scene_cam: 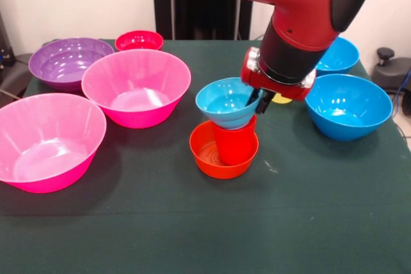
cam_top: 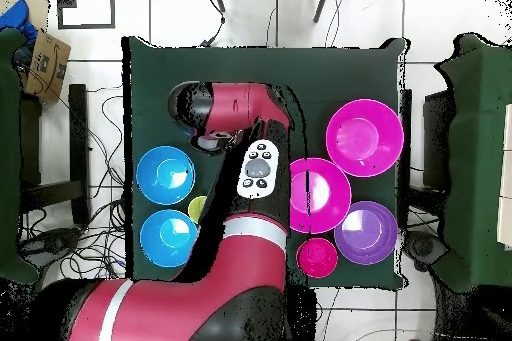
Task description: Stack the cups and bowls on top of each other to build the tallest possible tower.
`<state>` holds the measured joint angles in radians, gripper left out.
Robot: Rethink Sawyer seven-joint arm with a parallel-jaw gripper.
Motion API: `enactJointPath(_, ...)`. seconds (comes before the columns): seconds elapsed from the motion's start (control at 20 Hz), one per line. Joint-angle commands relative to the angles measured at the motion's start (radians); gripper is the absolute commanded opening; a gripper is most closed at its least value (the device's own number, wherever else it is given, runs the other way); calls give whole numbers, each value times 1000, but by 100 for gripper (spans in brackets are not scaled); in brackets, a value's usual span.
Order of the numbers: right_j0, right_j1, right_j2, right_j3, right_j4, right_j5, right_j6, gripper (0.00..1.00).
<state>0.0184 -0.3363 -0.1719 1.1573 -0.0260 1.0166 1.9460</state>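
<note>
While nearest the camera, on the green counter (scene_cam: pixel 192 222): pink bowl (scene_cam: pixel 48 140) at left. Next back, mid-counter: orange bowl (scene_cam: pixel 223 150) holding upright red cup (scene_cam: pixel 234 140), light-blue bowl (scene_cam: pixel 227 102) perched on the cup's mouth, tilted. End effector (scene_cam: pixel 261 99) down at that bowl's right rim, pinching it. Level with it: second pink bowl (scene_cam: pixel 136 86) to the left, blue bowl (scene_cam: pixel 348 106) to the right. Just behind the end effector, mostly hidden: yellow cup (scene_cam: pixel 281 99). Farther back: purple bowl (scene_cam: pixel 70 62) at left, another blue bowl (scene_cam: pixel 337 55) at right. Farthest: small red bowl (scene_cam: pixel 139 40) near the back edge.
</note>
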Motion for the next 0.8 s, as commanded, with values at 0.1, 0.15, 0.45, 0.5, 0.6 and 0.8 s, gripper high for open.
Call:
enactJointPath(0.1,-29,-19,151,99,25,-71,-10,0)
enactJointPath(0.15,-28,-19,151,94,25,-62,-9,0)
enactJointPath(0.45,-16,-7,135,78,4,-27,-5,0)
enactJointPath(0.5,-15,-7,132,84,0,-25,-7,0)
enactJointPath(0.6,-12,-4,129,87,-4,-25,-4,0)
enactJointPath(0.8,-15,-8,132,105,-3,-52,-3,0)
